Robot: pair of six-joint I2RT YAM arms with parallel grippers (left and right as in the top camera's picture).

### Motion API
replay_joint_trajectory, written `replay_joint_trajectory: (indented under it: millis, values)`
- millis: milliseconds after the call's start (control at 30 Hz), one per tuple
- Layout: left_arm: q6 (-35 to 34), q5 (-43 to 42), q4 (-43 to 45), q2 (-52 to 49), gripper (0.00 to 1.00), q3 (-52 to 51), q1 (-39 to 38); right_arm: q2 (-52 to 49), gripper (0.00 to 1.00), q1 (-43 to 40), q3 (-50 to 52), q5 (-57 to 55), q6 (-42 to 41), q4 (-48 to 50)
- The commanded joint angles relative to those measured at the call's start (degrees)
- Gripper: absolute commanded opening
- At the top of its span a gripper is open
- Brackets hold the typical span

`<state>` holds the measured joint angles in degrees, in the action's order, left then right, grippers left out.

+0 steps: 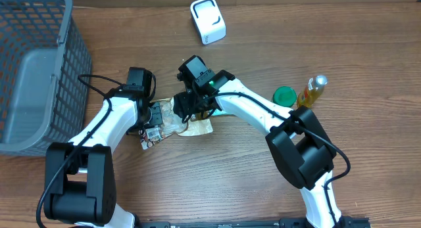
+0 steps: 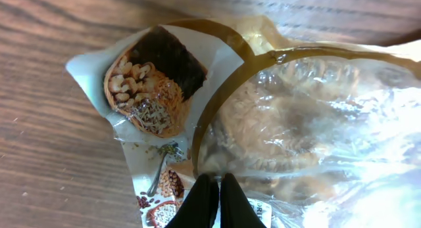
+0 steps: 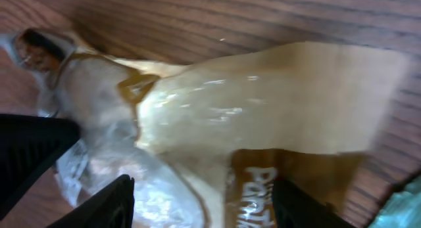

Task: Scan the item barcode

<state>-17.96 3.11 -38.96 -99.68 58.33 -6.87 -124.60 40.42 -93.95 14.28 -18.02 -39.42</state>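
Snack bag [image 1: 187, 123] lies on the wood table [image 1: 197, 182] between both arms. Left gripper [image 2: 214, 185] is pressed fully together at its printed edge, while right gripper [image 3: 200, 188] is half open, straddling its gold end. Farther off, well apart, stands a white scanner [image 1: 208, 20].

Bright, even light in top view — small soft shadows. White glare on bag [image 2: 316, 123]; right wrist pic v. blurry.

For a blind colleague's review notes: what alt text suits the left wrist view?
A crumpled snack bag with a clear window and printed nut pictures lies on a wooden table; the left end effector, shut, pinches its near edge.
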Motion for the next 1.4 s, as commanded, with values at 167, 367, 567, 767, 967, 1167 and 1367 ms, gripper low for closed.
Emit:
replay_joint_trajectory:
  millis: [167, 367, 567, 767, 967, 1167, 1367]
  values:
    - [2.4, -5.2, 0.9, -4.0, 0.04, -2.0, -0.5, -5.2, 0.62, -0.4, 0.0, 6.3, -3.4, 1.9]
    - [3.7, -7.2, 1.6, -4.0, 0.04, -2.0, -0.4, -3.2, 0.62, -1.3, -0.1, 10.1, -2.4, 2.0]
    - [3.8, -7.3, 2.6, -4.1, 0.04, -2.0, -0.4, -0.4, 0.72, -1.9, -0.1, 9.8, -1.4, 1.9]
    - [3.8, -7.2, 2.6, -4.1, 0.04, -2.1, -0.4, 2.1, 0.82, -2.6, -1.0, 7.5, 0.3, 0.5]
    - [3.8, -7.0, 2.8, -4.1, 0.04, -2.1, -0.1, 2.8, 0.87, -2.6, -0.6, -3.4, 0.2, -0.5]
    - [3.8, -7.0, 2.9, -4.1, 0.04, -2.3, -0.1, 1.0, 0.89, -2.5, -0.1, -5.4, -0.1, -0.5]
    - [3.8, -7.1, 3.7, -4.1, 0.04, -3.7, -0.1, -2.4, 0.91, -2.2, 1.0, -1.6, -2.9, -0.3]
